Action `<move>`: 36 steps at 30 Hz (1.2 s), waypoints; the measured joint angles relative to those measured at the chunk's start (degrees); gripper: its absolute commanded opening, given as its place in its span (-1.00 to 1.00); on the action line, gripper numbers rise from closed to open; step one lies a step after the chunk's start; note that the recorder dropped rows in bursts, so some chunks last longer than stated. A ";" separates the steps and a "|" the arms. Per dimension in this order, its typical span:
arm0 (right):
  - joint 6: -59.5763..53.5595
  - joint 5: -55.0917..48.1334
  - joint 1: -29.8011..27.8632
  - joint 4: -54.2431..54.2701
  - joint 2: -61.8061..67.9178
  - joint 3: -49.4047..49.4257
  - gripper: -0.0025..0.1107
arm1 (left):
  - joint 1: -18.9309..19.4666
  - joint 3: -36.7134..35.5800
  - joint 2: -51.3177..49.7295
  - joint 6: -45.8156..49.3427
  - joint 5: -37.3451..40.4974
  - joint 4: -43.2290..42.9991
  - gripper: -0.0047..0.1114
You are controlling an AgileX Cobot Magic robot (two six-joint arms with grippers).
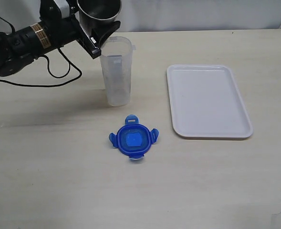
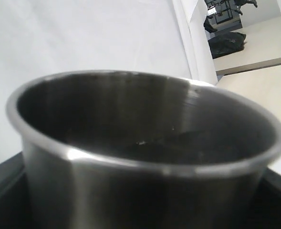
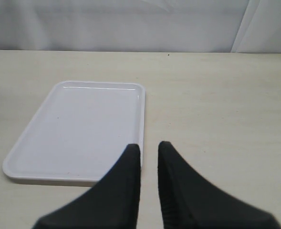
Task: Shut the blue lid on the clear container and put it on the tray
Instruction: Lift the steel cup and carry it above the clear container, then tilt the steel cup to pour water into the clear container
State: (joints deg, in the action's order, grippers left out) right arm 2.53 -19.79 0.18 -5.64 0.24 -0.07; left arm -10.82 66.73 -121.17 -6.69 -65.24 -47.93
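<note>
My left pincer (image 1: 101, 37) is pinching the steel cup (image 1: 99, 10). Its black fingers sit on two sides of the cup wall, and the cup is tilted with its mouth turned toward the outside camera. On the left wrist camera the cup fills the lower part of the picture (I see its rim, its dark inside and its outer wall).

The clear container (image 1: 116, 71) stands upright on the table (image 1: 45, 181), directly under this pincer and open at the top. Its rim is just beside the lower finger, and I cannot tell if they touch.

The blue lid (image 1: 133, 138) lies flat on the table with its flaps spread out. It is below the left pincer, on the far side of the container from it and apart from the container.

The tray (image 1: 208, 100) is well apart from the left pincer, on the side where the right arm works.

My right pincer (image 3: 149, 148) does not appear on the outside camera. On its own camera the two fingers are almost pressed together, with only a thin gap and nothing between them. The tray lies on the table just ahead of these fingertips, one long edge nearly in line with them.
</note>
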 measured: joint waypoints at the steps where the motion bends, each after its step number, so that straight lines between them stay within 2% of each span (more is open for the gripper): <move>1: 0.00 0.00 0.00 0.00 0.00 0.00 -0.72 | 0.00 0.00 0.00 0.30 0.00 0.00 -0.92; 20: 0.00 0.00 0.00 0.00 0.00 0.00 -0.72 | 0.00 0.00 0.00 1.88 -0.35 0.23 -0.92; 29: 0.00 0.00 0.00 0.00 0.00 0.00 -0.72 | 1.43 0.00 0.00 -0.71 -0.35 1.63 -0.92; 36: 0.00 -0.11 0.00 0.00 0.00 0.00 -0.72 | 1.46 0.00 0.00 0.80 -0.35 2.53 -0.92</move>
State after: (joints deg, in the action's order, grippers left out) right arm 2.53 -19.90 0.18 -5.64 0.24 -0.07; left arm -9.36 66.73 -121.17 -5.88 -65.59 -45.40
